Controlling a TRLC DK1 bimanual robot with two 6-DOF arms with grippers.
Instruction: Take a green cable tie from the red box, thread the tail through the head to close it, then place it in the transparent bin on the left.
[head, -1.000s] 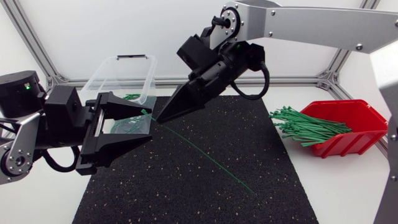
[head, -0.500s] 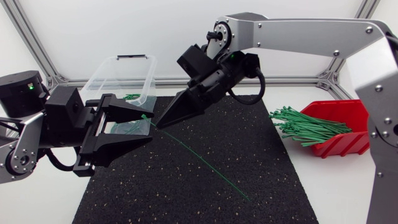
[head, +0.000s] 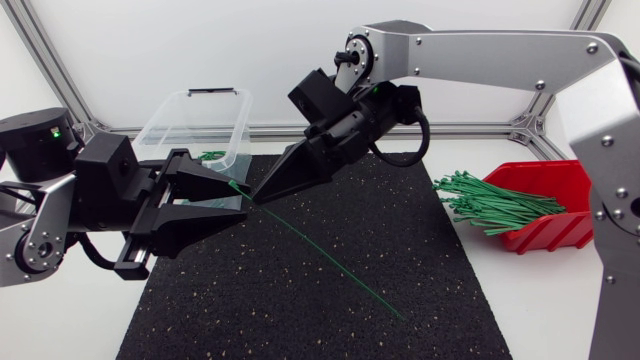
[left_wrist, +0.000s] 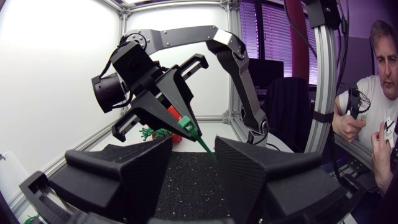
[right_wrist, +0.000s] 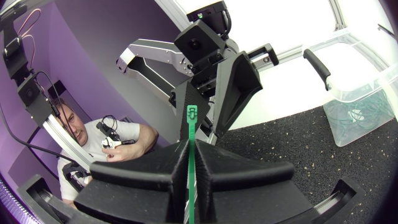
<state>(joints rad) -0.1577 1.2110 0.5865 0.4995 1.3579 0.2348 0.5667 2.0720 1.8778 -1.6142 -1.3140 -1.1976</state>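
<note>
The right claw (head: 257, 193) is clamped on the green cable tie (head: 320, 256). The tie's head pokes past the right claw's tips, just at the left claw's (head: 228, 197) parted fingertips.

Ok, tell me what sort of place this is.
Probably a robotics lab bench: the right gripper holds a green cable tie beside the left gripper over a black mat, with a red box of more ties and a clear bin.

Straight, unclosed green cable tie (head: 320, 252) aloft.
</note>
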